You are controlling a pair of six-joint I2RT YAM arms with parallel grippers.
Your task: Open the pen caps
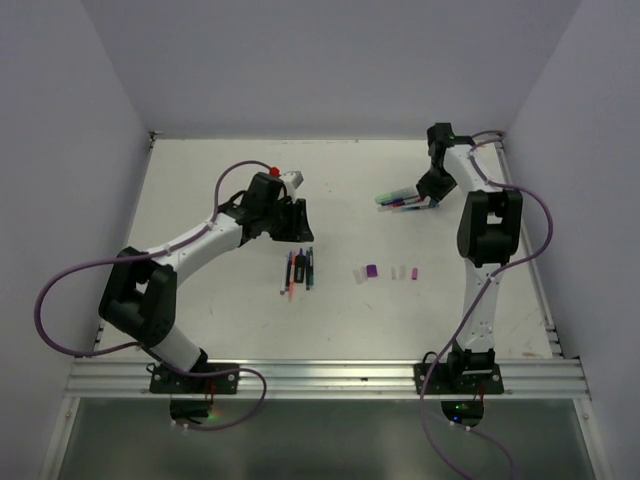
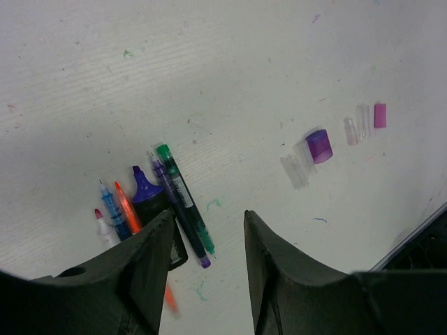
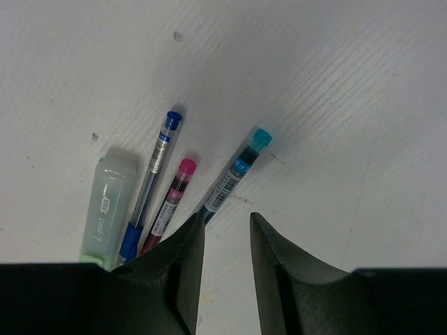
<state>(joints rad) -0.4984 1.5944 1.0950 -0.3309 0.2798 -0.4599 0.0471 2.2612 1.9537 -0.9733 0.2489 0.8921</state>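
Top external view is showing the left gripper hanging over the white table, left of the middle, its jaws standing spread with nothing between them. Just nearer the arm bases, a tight bundle of pens is lying side by side. Left wrist view is bringing them closer. A purple marker and an orange pen are pointing bare tips away from the camera, and a dark green pen is lying along their right side, clear of the left finger.

Moving right, the pen caps are sitting in a loose row on the table, apart from the bundle. A purple cap is lying among clear ones, with a pink cap at the far end.

Further right and farther back, the right gripper is hovering beside four capped pens. Right wrist view is showing a pale green highlighter, a blue-capped pen, a pink-capped pen and a teal-capped pen fanning out on the table. The jaws are standing slightly apart, bare table showing in the gap and nothing pinched.
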